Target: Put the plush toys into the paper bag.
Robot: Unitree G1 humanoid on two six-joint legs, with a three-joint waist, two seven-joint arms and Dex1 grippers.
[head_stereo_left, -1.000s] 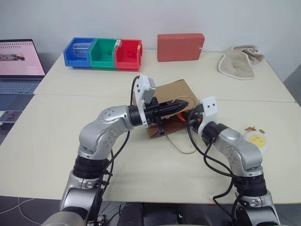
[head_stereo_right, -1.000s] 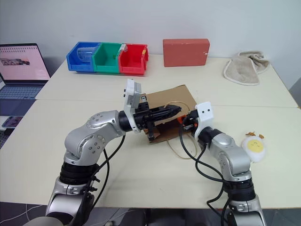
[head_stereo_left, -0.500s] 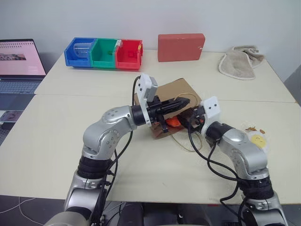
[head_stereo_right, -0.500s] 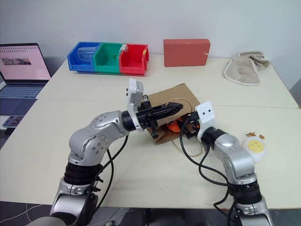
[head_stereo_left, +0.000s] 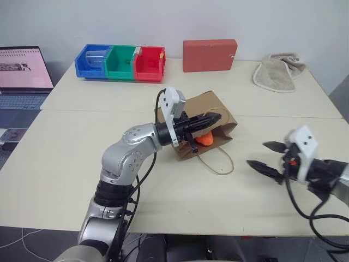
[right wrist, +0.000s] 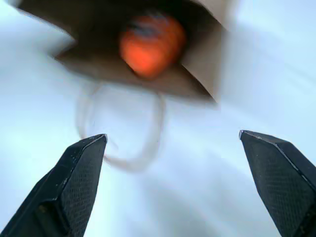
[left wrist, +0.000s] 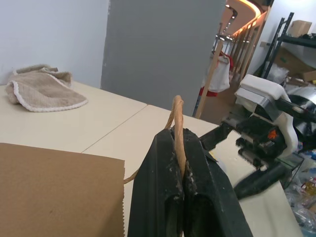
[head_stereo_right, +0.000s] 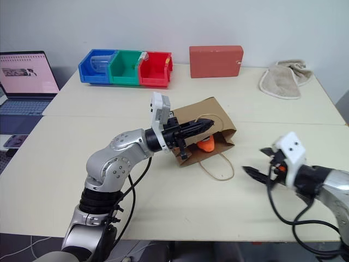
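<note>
Since a second ago, the right end effector point(head_stereo_right: 260, 161) has pulled back from the mouth of the paper bag point(head_stereo_right: 210, 117) toward the right edge of the tabletop point(head_stereo_right: 54, 164), and its two black fingers now stand spread wide with nothing between them. An orange carrot toy point(head_stereo_right: 205, 144) lies inside the bag's open mouth, just beside the brown wall. Left end effector point(left wrist: 178, 163) is pressed together, pinching one thin twisted loop handle point(left wrist: 177, 118) and lifting the bag's upper side near the middle of the tabletop. Another handle loop point(head_stereo_right: 218, 166) lies flat on the tabletop in front of the bag. Along the far edge sit three coloured bins point(head_stereo_right: 125, 68), a red box point(head_stereo_right: 216, 53) and a beige towel point(head_stereo_right: 286, 77); a laptop point(head_stereo_right: 27, 76) stands off the left edge.
</note>
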